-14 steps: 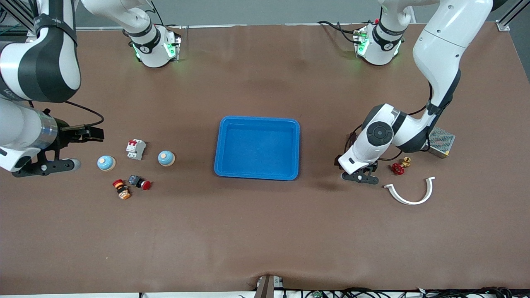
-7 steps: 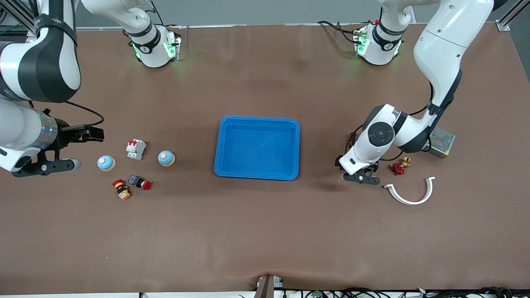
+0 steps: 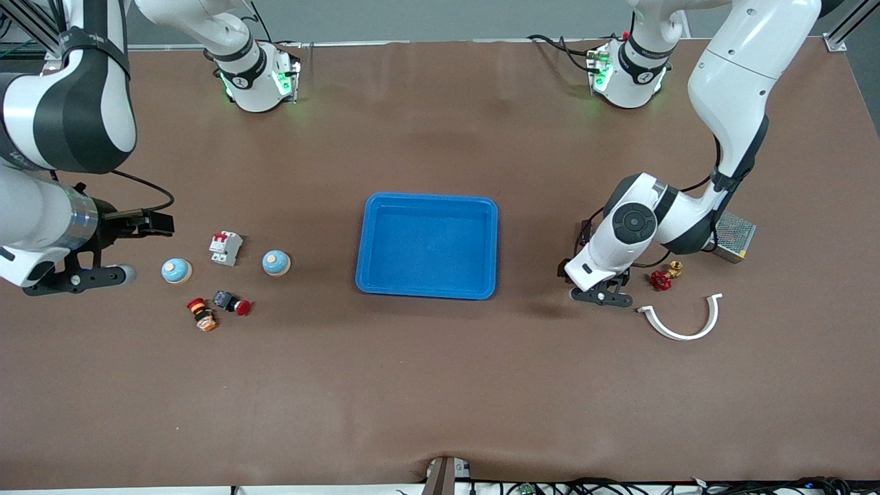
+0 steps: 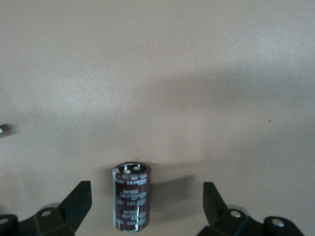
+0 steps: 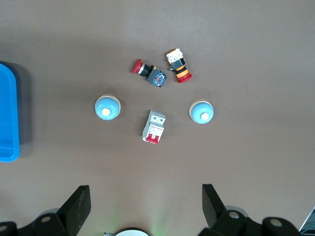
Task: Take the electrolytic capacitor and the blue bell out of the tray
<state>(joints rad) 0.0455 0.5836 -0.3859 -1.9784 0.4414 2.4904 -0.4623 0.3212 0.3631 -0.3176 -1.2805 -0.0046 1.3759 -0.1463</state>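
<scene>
A dark brown capacitor [image 4: 132, 199] with two metal terminals on one end sits on the table between the fingers of my left gripper [image 4: 146, 192], which is open and clear of it on both sides. In the front view the left gripper [image 3: 601, 293] hangs low beside the blue tray [image 3: 426, 203] and hides the capacitor. Two blue dome bells [image 3: 177, 270] [image 3: 276, 262] rest toward the right arm's end; the right wrist view shows them too [image 5: 201, 112] [image 5: 107, 106]. My right gripper [image 3: 141, 249] is raised beside them, open and empty [image 5: 146, 196].
A white and red circuit breaker [image 3: 225, 247] stands between the bells. A red push button [image 3: 232, 302] and an orange one [image 3: 201, 314] lie nearer the camera. A red valve [image 3: 661, 278], a white curved clip [image 3: 684, 320] and a metal box [image 3: 732, 235] flank the left gripper.
The left gripper has shifted very slightly toward the left arm's end of the table. The right arm has barely moved, and both grippers stay open.
</scene>
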